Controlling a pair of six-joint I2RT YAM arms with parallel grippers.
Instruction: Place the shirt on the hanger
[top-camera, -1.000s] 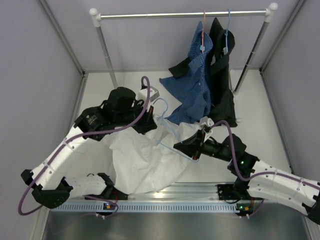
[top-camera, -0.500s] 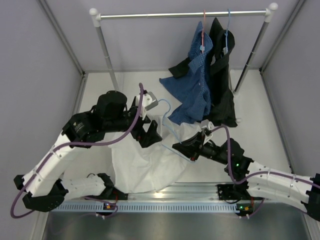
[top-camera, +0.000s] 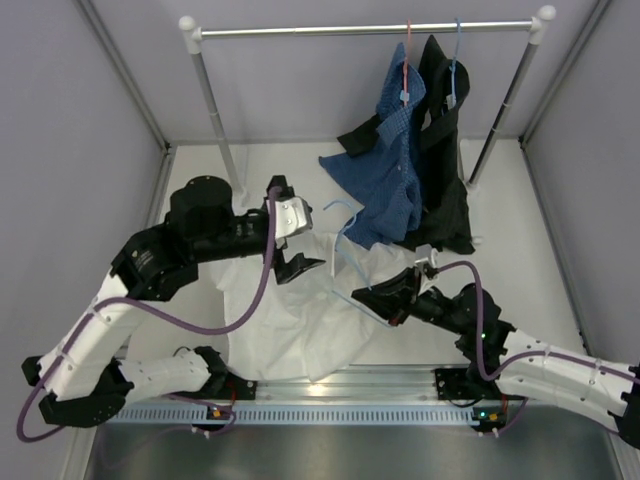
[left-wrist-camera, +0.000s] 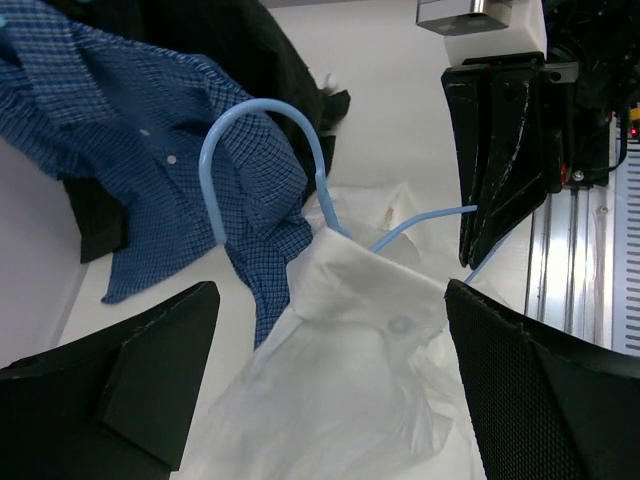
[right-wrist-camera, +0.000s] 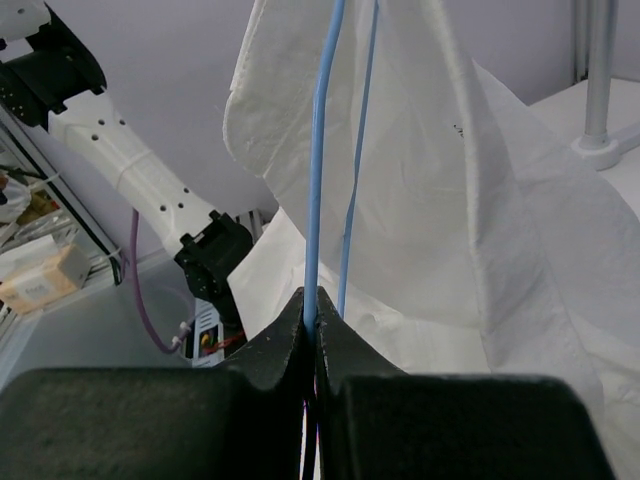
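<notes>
The white shirt (top-camera: 290, 320) lies crumpled on the table between the two arms. Its collar end (left-wrist-camera: 370, 300) is draped over the light-blue wire hanger (top-camera: 347, 232), whose hook (left-wrist-camera: 262, 118) sticks out above the cloth. My right gripper (top-camera: 397, 297) is shut on the hanger's wire (right-wrist-camera: 318, 180) and holds it tilted up, with the shirt (right-wrist-camera: 480, 190) hanging over it. My left gripper (top-camera: 303, 235) stands wide open just left of the collar. Its fingers (left-wrist-camera: 150, 385) straddle the cloth without touching it.
A clothes rack (top-camera: 365, 30) stands at the back, with a blue checked shirt (top-camera: 395, 170) on a red hanger and a black garment (top-camera: 445, 150) on a blue hanger. Their hems trail on the table beside the hook. A metal rail (top-camera: 350, 410) runs along the near edge.
My left gripper has opened, let go of the shirt's collar and moved up. The right gripper and hanger have turned slightly.
</notes>
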